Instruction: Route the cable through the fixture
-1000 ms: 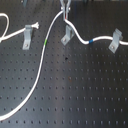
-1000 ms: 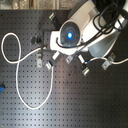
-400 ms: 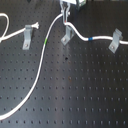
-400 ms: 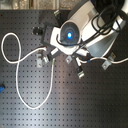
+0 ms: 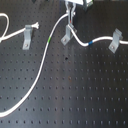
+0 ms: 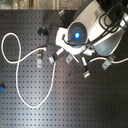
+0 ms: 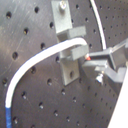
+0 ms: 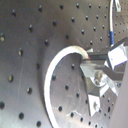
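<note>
Cable (image 5: pixel 42 62) runs white across the black board (image 5: pixel 75 95) in the first exterior view, its green band (image 5: pixel 49 40) left of the middle fixture (image 5: pixel 66 36) and its blue band (image 5: pixel 90 44) to the right. The gripper (image 5: pixel 70 21) stands just above that fixture, pinching the cable there. In the first wrist view the cable (image 7: pixel 35 62) lies across the bracket (image 7: pixel 67 50), fingers (image 7: pixel 102 62) closed beside it.

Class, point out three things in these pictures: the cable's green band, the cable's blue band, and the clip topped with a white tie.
green band (image 5: pixel 49 40), first exterior view: the band's middle.
blue band (image 5: pixel 90 44), first exterior view: the band itself.
clip with white tie (image 5: pixel 27 36), first exterior view: its grey body.
</note>
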Controlling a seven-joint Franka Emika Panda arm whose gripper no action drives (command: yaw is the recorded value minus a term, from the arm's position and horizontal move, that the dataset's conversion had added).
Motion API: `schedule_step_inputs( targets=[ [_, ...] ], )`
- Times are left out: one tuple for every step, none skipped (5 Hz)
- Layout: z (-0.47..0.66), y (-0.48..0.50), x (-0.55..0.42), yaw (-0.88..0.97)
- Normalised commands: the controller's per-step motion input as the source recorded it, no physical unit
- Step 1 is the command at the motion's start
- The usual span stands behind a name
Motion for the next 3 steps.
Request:
schedule_step_inputs(
  targets=[
    [0.07,0.141,-0.321,0.00],
    [0.00,0.133,-0.075,0.03],
    [0.18,0.360,0.118,-0.09]
  ],
)
